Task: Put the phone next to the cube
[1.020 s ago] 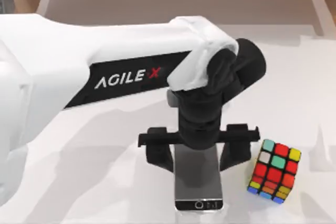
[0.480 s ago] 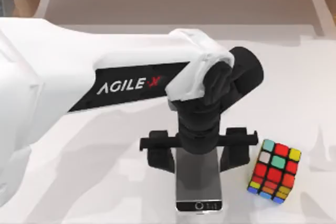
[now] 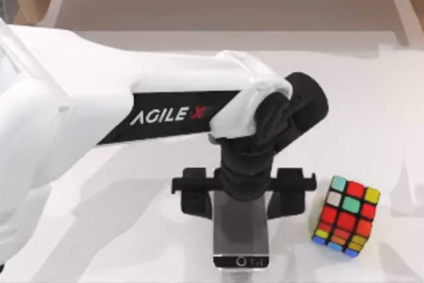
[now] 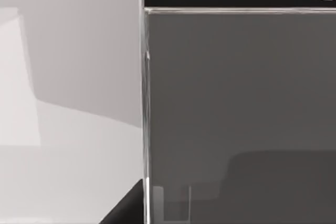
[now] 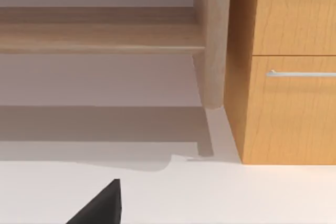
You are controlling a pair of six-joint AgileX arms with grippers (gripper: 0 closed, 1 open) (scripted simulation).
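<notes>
top view, lower centre of the frame: the phone (image 3: 241, 230) lies flat on the white table (image 3: 132, 230), home-button end toward the bottom edge, and it now sits a little further to the frame's left than half a second ago, so the gap to the cube (image 3: 346, 216) at lower right has widened rather than closed. the left gripper (image 3: 242, 197) straddles the phone's far half, its two black fingers (image 3: 197, 200) spread wide, one on each long side, and the whole crossbar has shifted left along with the phone; whether the pads actually touch the silver rim i cannot tell from above. the left wrist view looks straight down onto the grey screen (image 4: 241, 103), with the rim edge running up the frame and bare table beside it. the cube has not moved, and rests near the phone but apart from it, corner-on to the frame. further up, the white agilex forearm runs from the left edge to the wrist at centre. the right wrist view faces a wooden cabinet (image 5: 283, 66) beyond the table, so the right arm looks parked. my judgement: the phone is already close to the cube, yet this last shift works slightly against the goal.
</notes>
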